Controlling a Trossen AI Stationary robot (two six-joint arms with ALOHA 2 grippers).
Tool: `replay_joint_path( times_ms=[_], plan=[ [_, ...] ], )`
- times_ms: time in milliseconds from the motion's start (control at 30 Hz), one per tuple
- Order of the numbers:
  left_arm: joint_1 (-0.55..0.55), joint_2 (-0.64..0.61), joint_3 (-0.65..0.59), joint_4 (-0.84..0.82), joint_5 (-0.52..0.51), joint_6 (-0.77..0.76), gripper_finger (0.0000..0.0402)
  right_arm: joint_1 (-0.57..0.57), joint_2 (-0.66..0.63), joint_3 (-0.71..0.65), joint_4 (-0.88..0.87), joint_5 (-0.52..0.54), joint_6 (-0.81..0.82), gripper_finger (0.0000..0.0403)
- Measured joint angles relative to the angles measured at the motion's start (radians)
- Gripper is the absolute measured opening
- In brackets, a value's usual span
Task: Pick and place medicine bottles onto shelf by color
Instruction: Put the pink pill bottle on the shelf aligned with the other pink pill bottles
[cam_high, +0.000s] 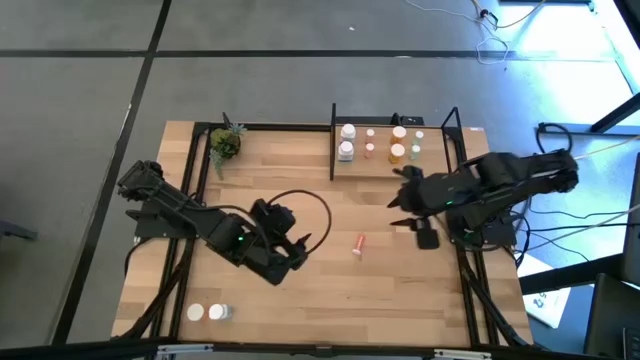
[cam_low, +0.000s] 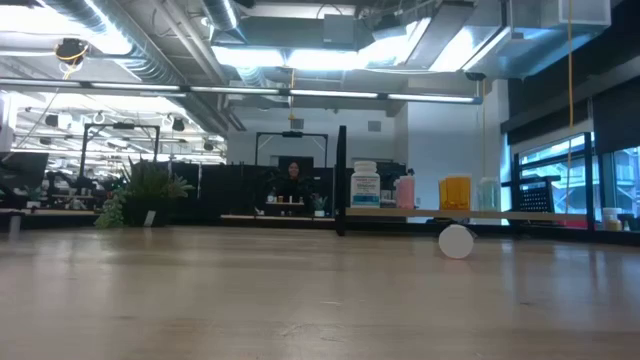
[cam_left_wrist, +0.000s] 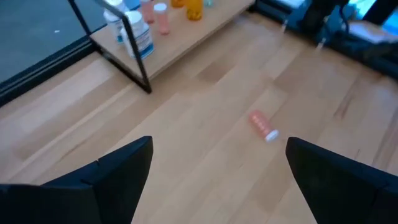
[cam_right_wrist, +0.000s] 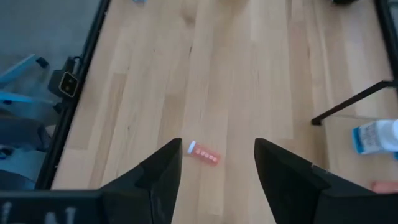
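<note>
Our left gripper (cam_high: 297, 247) hangs spread and empty near the pink bottle (cam_high: 360, 244) lying on the surface (cam_high: 300, 300); our right gripper (cam_high: 402, 196), also spread, hovers beside the shelf (cam_high: 385, 163). Lying sideways, the bottle may roll from a careless pinch.

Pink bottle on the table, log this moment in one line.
pink bottle: lying mid-table, untouched | left gripper: open, empty | right gripper: open, beside shelf

Place: open-plan office or lab (a person (cam_low: 292, 180) is sitting far back)
Evidence: exposed ceiling ducts (cam_low: 150, 45), desks, a potted plant (cam_low: 150, 190)
</note>
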Motion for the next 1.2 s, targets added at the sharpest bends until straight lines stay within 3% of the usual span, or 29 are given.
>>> replay_joint_path(
  times_ms=[133, 333, 567, 1000, 1200],
  plan=[
    [0.023, 0.046, -0.024, 0.142, -0.001, 0.082, 0.0363, 0.006, -0.073, -0.001, -0.028, -0.001, -0.012, 0.0202],
    [0.035, 0.184, -0.035, 0.381, 0.049, 0.341, 0.0363, 0.006, -0.153, -0.001, -0.052, -0.009, -0.015, 0.0202],
    [0.060, 0.340, -0.035, 0.563, 0.083, 0.353, 0.0363, 0.006, -0.187, -0.002, -0.053, -0.057, -0.048, 0.0202],
    [0.082, 0.550, -0.035, 0.841, 0.177, 0.353, 0.0363, 0.006, -0.183, -0.007, -0.066, -0.054, -0.132, 0.0202],
    [0.106, 0.614, -0.035, 0.926, 0.176, 0.352, 0.0363, 0.006, -0.184, -0.131, -0.067, -0.069, -0.149, 0.0202]
  ],
)
